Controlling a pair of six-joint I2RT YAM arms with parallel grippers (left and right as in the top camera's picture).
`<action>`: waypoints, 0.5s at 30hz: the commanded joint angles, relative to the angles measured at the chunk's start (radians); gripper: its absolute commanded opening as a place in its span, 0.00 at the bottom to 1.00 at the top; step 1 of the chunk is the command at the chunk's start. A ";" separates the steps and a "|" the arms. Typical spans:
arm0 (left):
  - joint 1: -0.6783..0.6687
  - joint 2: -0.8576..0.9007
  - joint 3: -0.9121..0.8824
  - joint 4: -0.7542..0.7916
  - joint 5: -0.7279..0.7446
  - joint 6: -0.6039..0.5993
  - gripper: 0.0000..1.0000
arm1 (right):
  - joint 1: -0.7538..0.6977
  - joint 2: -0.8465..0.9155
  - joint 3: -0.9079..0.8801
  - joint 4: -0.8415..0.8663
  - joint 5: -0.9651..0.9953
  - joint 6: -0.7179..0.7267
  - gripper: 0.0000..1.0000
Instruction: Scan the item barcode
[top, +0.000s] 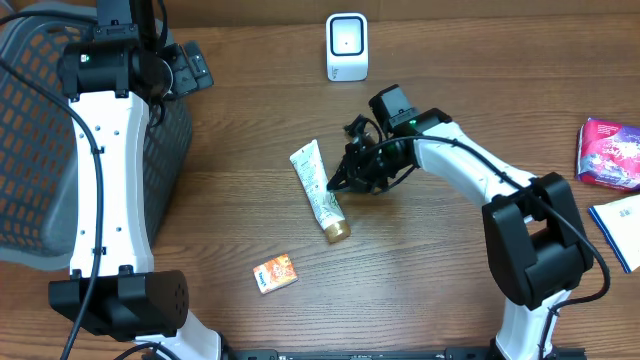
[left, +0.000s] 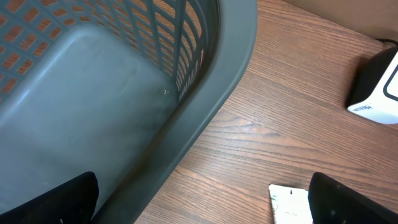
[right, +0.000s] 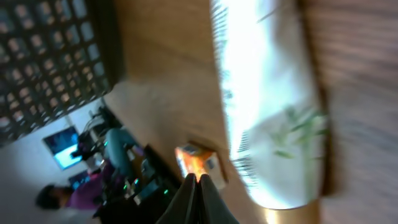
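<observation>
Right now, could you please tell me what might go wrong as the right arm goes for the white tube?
1. The right gripper is shut beside the white plastic squeeze tube with a gold cap, apparently not around it, so a lift may come up empty.
2. The shut gripper could push the tube across the wooden table, farther from the white box-shaped scanner.

Glossy tube (top: 318, 188), matt wood-grain table (top: 430, 290)

Overhead view evenly lit and sharp; right wrist view heavily blurred, the tube (right: 267, 112) blown out by glare.
</observation>
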 joint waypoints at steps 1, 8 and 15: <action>-0.001 0.011 -0.001 -0.003 0.005 0.001 1.00 | 0.024 -0.016 0.011 0.018 -0.072 -0.010 0.04; -0.001 0.011 -0.001 -0.003 0.005 0.001 1.00 | 0.075 0.021 0.010 0.074 -0.010 -0.091 0.04; -0.001 0.011 -0.001 -0.003 0.005 0.001 1.00 | 0.114 0.074 0.010 0.091 0.038 -0.202 0.04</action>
